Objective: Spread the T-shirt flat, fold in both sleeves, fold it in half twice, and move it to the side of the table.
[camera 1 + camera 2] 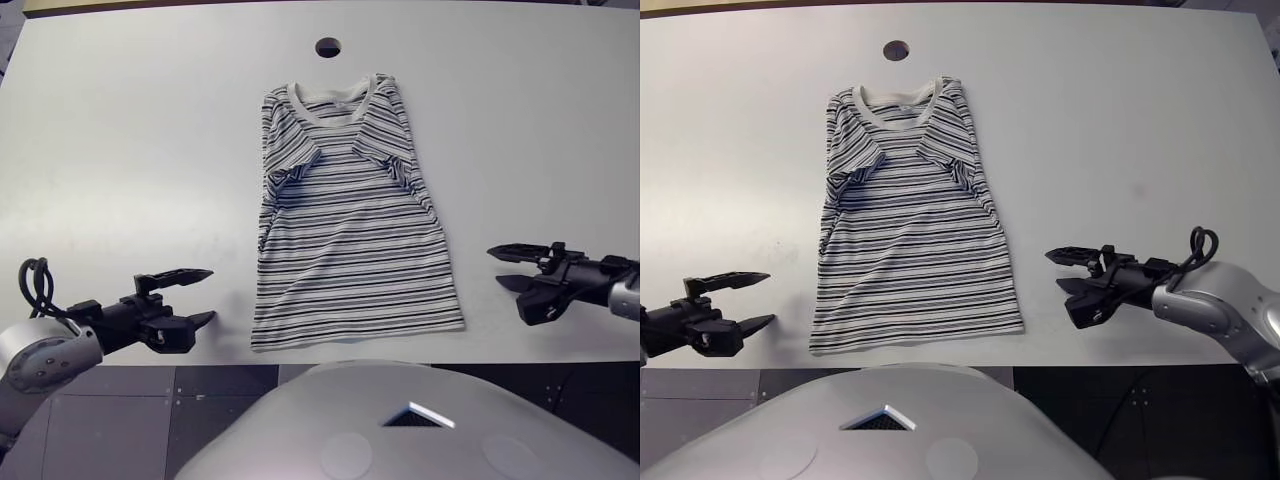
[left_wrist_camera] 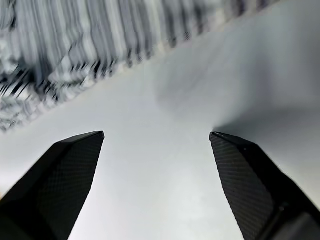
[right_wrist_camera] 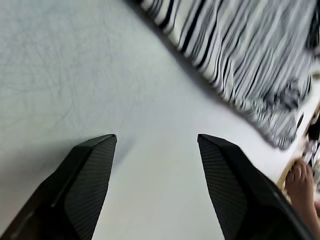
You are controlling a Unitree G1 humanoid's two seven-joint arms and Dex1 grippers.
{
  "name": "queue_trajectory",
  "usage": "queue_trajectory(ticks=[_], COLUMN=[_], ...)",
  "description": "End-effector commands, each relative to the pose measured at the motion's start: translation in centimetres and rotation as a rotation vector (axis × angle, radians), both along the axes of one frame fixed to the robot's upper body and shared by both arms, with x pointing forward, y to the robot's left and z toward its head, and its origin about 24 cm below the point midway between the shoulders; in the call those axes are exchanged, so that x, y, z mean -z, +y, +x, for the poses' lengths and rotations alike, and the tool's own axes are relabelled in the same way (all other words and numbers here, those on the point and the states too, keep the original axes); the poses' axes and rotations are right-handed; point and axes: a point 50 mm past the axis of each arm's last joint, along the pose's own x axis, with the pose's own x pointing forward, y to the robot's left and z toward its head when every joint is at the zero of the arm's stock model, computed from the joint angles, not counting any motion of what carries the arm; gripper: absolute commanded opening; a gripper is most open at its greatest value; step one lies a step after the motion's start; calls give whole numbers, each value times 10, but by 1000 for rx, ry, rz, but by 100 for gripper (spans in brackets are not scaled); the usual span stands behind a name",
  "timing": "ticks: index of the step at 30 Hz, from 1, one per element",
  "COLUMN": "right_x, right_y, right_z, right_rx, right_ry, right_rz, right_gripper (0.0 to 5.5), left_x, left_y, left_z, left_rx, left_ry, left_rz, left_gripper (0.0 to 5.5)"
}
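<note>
Head views. White table (image 1: 120, 150). The striped T-shirt (image 1: 350, 230) lies flat at centre frame, collar toward the top and hem close to the table's lower edge. Both sleeves are folded in across the chest. A dark round hole (image 1: 327, 47) sits in the tabletop just above the collar. The left gripper (image 1: 211, 294) is at lower left, near the hem's left corner but apart from the cloth, its claw spread wide and holding nothing. The right gripper (image 1: 494, 267) is at the right edge below mid-frame, apart from the shirt's right side, also wide and holding nothing.

Left wrist view. Two dark fingers (image 2: 70, 175) sit at the bottom corners with a wide gap and tabletop between them. Blurred striped cloth runs along the top, apart from the tips.

Right wrist view. The fingers (image 3: 85, 180) are at the bottom, wide apart over tabletop. Striped cloth lies at upper right, not touching.
</note>
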Motion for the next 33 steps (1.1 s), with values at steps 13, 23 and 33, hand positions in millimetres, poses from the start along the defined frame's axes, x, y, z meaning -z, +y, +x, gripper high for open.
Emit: queue_trajectory(ticks=[13,23,33], right_x=[2,8,2], right_y=[54,64,64], right_z=[-8,-14,-19], right_rx=[-262,-299,-278], right_ry=[212,269,316], right_rz=[37,62,118], right_gripper=[302,282,127], left_x=[33,43,41], left_y=[-47,-51,-48], left_z=[-5,-2,-7], left_rx=[250,287,252], left_ry=[175,186,191], left_rz=[-99,-129,-173], left_gripper=[394,314,160])
